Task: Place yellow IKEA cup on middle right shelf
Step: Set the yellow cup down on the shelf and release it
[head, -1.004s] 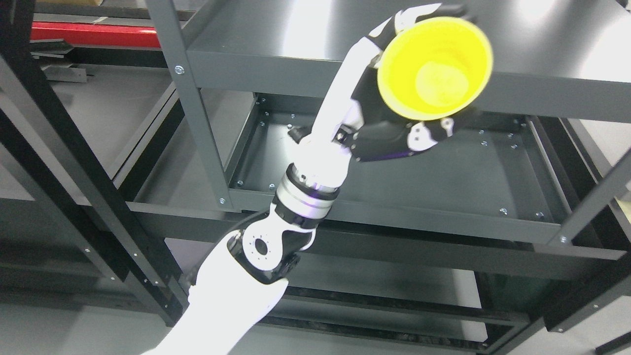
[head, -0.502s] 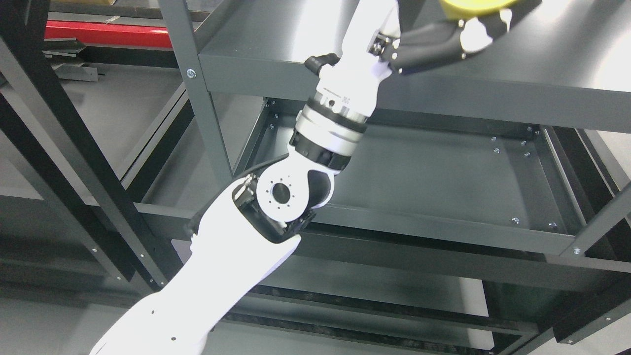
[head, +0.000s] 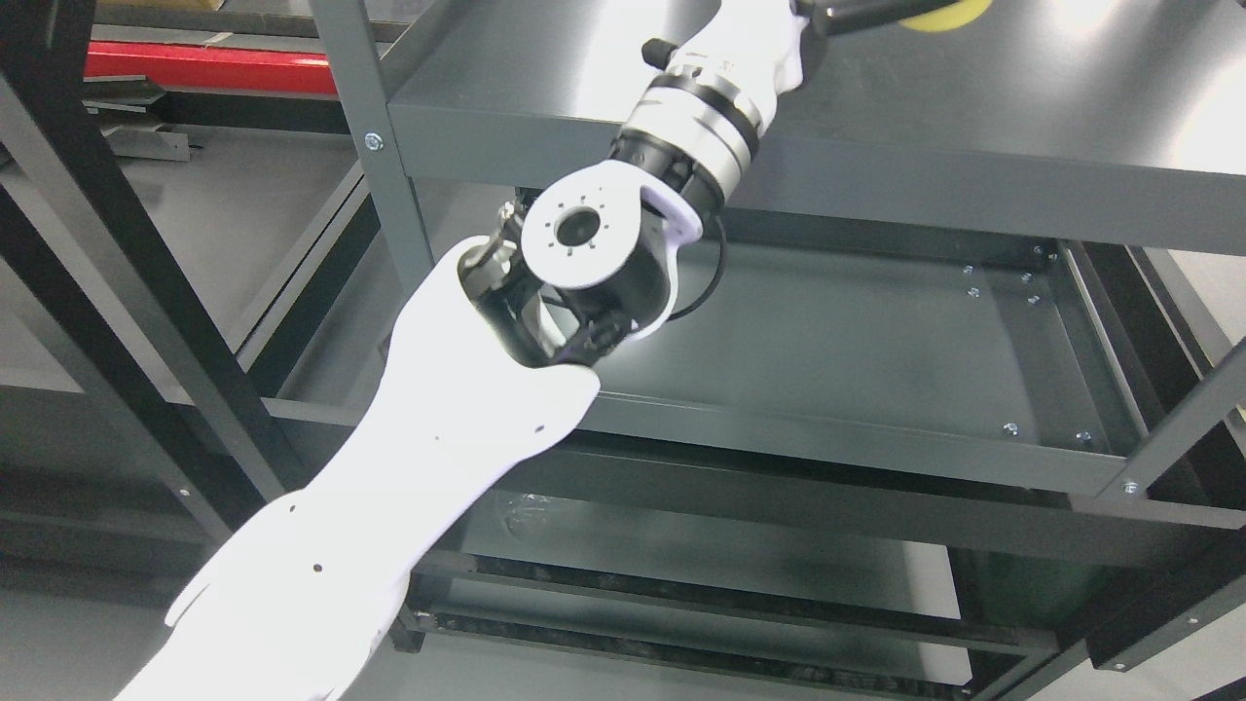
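Grey steel shelving unit (head: pixel 973 185) fills the frame, seen from above. Left arm (head: pixel 467 428) runs from lower left diagonally up over the upper visible shelf (head: pixel 1022 107), elbow joint below the shelf's front lip and wrist collar across it. Left hand (head: pixel 857 10) almost wholly cut off by the top edge; only a dark sliver shows, so cannot tell whether its fingers are spread or clamped on anything. Yellow cup (head: pixel 939 12) shows as a small yellow arc at the top edge, just right of the hand and above the shelf surface; whether it rests on the shelf or hangs clear of it, cannot tell. Judgement: arm is stretched long to carry the cup deep onto the shelf rather than at its lip. Below the hand, a lower tray shelf (head: pixel 876 341) with bolts at its corners. Left of the arm, a grey upright post (head: pixel 375 146) stands close to the elbow, the nearest thing to snag on. Far left, black diagonal struts and a red beam (head: pixel 195 68), well apart. Right arm not seen.
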{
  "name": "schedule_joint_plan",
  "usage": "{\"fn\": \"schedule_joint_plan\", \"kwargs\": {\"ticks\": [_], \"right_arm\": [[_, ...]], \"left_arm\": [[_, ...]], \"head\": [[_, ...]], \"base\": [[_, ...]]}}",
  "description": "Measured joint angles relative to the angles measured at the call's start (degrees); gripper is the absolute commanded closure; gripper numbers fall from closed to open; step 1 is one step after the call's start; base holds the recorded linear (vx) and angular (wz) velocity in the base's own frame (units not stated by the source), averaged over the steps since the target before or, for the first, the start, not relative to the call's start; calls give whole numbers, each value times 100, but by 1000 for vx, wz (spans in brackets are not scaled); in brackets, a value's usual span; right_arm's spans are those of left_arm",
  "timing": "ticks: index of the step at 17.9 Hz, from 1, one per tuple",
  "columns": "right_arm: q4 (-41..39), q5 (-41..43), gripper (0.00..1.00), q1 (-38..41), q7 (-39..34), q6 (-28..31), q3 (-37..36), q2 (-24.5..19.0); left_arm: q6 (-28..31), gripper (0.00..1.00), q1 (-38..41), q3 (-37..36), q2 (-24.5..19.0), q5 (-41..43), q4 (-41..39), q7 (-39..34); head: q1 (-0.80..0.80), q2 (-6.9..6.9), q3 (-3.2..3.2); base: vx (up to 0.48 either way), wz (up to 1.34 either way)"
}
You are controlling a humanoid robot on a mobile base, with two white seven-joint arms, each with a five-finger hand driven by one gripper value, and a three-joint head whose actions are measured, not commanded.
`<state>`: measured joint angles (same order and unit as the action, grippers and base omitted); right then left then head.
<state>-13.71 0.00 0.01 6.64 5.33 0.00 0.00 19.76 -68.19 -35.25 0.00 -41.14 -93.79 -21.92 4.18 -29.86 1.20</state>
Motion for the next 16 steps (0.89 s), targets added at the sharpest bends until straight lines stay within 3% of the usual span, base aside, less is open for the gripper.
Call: {"fn": "schedule_joint_plan", "kwargs": {"ticks": [3,5,8,9,16], "right_arm": [[0,0,1,-1,-1,0,0,0],[0,0,1,-1,-1,0,0,0],[0,0,1,-1,-1,0,0,0],[0,0,1,-1,-1,0,0,0],[0,0,1,-1,-1,0,0,0]], "left_arm": [[315,81,-182,102,0,-355,298,-13],[441,67,-251,159,0,-488,506,-15],[558,29,-310,220,0,-562,748,-16],[675,21,-322,234,0,-558,807,-15],[1268,4,-384,299,0,-443,1081,31]], "head": [[0,0,0],[0,0,0],[0,0,0],[0,0,0],[0,0,0]], "base": [[0,0],[0,0],[0,0],[0,0],[-1,4]]}}
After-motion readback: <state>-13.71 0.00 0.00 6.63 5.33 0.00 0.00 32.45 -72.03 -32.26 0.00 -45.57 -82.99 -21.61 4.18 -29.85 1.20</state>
